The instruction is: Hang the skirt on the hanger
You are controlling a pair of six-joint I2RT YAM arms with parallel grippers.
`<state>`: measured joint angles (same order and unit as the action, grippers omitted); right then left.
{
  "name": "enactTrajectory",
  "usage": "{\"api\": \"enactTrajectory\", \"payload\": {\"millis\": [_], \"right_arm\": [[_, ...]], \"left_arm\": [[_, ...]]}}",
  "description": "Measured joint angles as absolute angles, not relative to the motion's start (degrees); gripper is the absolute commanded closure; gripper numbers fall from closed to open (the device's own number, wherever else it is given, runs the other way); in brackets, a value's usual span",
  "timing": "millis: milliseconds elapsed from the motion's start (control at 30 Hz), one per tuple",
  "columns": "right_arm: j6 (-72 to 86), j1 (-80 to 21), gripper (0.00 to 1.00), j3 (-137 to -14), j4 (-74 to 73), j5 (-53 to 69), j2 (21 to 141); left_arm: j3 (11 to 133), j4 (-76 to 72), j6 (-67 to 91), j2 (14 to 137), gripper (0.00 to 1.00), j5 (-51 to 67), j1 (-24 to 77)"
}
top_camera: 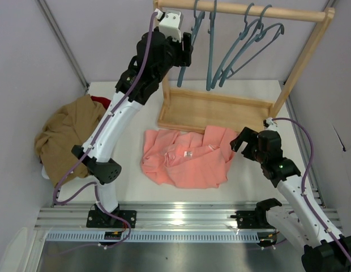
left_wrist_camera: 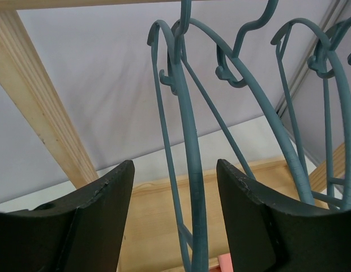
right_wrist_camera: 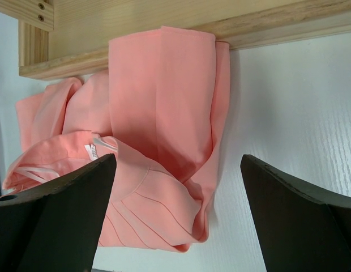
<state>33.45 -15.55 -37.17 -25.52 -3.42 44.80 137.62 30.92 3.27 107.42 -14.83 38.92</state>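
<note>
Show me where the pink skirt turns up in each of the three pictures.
Top external: the skirt lies crumpled in the middle of the table.
Left wrist: only a pink sliver of it shows at the bottom edge.
Right wrist: it fills the left and middle of the picture.
Shared landmark: the wooden rack base, which the skirt's far edge touches.

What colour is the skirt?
The skirt is plain salmon pink; the right wrist view shows it best.
</note>
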Motion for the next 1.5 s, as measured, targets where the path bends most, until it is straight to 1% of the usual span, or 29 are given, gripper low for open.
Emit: {"api": "enactTrajectory", "payload": {"millis": [233,400,500,533,667,700,800,1067,1167,1200,1300,1500], "right_arm": [[33.5,-15.4,0.01,-37.2,-25.9,-3.7,44.5],[33.5,-15.2,0.01,-37.2,-26.0,-3.7,44.3],[33.4,-15.2,0.00,-37.2,-26.0,-3.7,44.3],[33.4,-15.2,0.00,-37.2,-26.0,-3.7,44.3],[33.4,-15.1,0.01,-37.2,-26.0,-3.7,44.3],[33.4,-15.1,0.01,-37.2,-26.0,-3.7,44.3],[33.4,-15.0,0.01,-37.2,-26.0,-3.9,44.3],[33.4,-14.8,0.01,-37.2,-25.9,-3.9,44.3],[33.4,-14.7,0.01,-37.1,-25.9,-3.9,44.3],[33.4,-14.7,0.01,-37.1,-25.9,-3.9,44.3],[33.4,-14.7,0.01,-37.1,-25.9,-3.8,44.4],[33.4,-14.7,0.01,-37.1,-25.8,-3.8,44.4]], "left_arm": [[137.6,30.7,2.0,109.7,0.38,-16.2,38.9],[137.6,30.2,0.7,111.6,0.39,-16.6,38.9],[137.6,29.5,-0.3,112.1,0.45,-16.5,38.9],[137.6,29.1,-0.5,112.2,0.49,-16.5,38.9],[137.6,27.7,-1.5,112.4,0.55,-16.3,38.9],[137.6,27.4,-1.8,112.4,0.59,-16.2,38.9],[137.5,27.0,-2.2,112.4,0.63,-15.7,38.7],[133.5,25.7,-2.2,112.3,0.61,-11.3,36.9],[131.9,26.0,-2.2,112.3,0.69,-10.1,36.0],[131.7,26.1,-2.2,112.3,0.74,-9.8,35.9],[131.4,26.0,-2.5,112.3,0.83,-9.5,35.5],[131.3,25.4,-2.5,112.0,0.94,-8.8,35.3]]}}
